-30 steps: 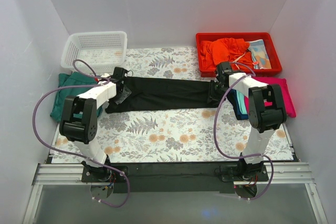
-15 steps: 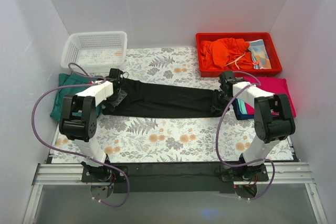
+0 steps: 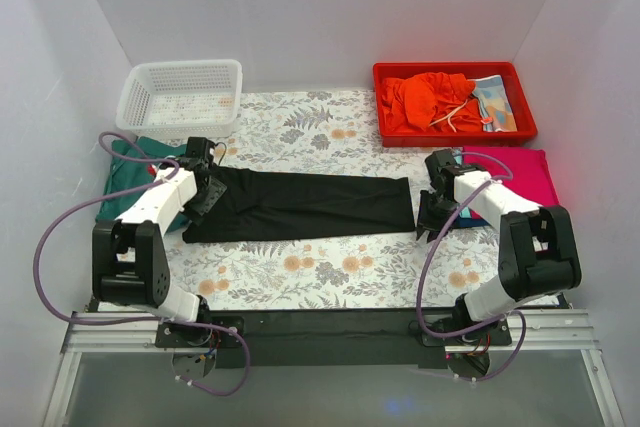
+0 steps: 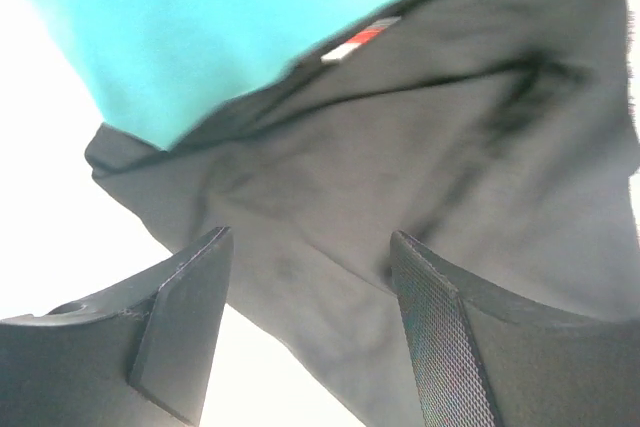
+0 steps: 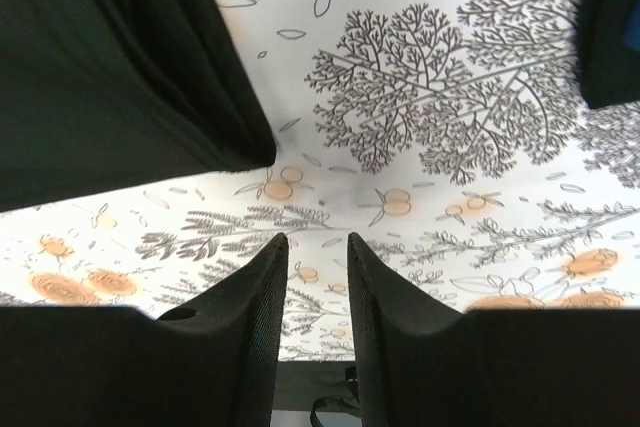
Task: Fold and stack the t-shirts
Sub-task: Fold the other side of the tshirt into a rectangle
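Observation:
The black t-shirt (image 3: 300, 205) lies flat as a long folded strip across the middle of the floral covering. My left gripper (image 3: 200, 199) hangs over its left end with jaws part open. The left wrist view shows the black cloth (image 4: 400, 147) under the open left gripper (image 4: 308, 247) and a teal shirt (image 4: 250, 27) behind. My right gripper (image 3: 431, 214) sits just past the strip's right end. In the right wrist view the right gripper (image 5: 316, 242) has a narrow gap with only tablecloth showing, and the black shirt's corner (image 5: 120, 67) lies at upper left.
A folded teal and dark-green pile (image 3: 125, 165) lies at the left edge. A magenta shirt (image 3: 525, 169) lies at the right edge over darker cloth (image 5: 610, 27). A white basket (image 3: 180, 97) stands back left. A red tray (image 3: 455, 135) with orange cloth stands back right.
Both grippers drew the black shirt toward the near edge and let go of it. The strip now lies flat and lower; the right gripper has moved off its right end.

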Robot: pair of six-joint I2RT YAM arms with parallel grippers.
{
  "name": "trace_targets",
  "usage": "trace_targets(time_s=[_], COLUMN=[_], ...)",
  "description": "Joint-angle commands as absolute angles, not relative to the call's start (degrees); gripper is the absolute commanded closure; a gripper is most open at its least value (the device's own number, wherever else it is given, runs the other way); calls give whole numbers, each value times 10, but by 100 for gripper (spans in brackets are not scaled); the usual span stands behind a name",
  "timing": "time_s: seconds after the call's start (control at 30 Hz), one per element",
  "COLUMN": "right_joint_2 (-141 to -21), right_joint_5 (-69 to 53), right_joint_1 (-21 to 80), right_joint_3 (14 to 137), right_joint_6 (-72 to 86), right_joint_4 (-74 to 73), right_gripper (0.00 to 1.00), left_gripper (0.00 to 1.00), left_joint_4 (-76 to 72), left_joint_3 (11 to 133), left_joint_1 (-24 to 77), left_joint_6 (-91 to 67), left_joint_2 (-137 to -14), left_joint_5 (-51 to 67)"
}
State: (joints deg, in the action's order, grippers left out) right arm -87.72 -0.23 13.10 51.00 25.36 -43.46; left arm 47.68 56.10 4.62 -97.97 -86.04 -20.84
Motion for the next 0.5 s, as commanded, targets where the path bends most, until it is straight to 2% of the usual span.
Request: trace_targets(time_s=[0.0, 0.47], right_joint_2=[-842, -820], right_joint_5=[-11, -3], right_joint_1=[132, 133], right_joint_3=[547, 564], right_joint_6=[254, 258], right_joint_4=[-454, -458], right_gripper=[64, 65], left_gripper=[38, 38], left_joint_4=[452, 359], left_joint_3=[608, 567], left_joint_1=[47, 48], left_joint_6=[-929, -881], left_joint_2=[-810, -831], left_joint_5=[-164, -26])
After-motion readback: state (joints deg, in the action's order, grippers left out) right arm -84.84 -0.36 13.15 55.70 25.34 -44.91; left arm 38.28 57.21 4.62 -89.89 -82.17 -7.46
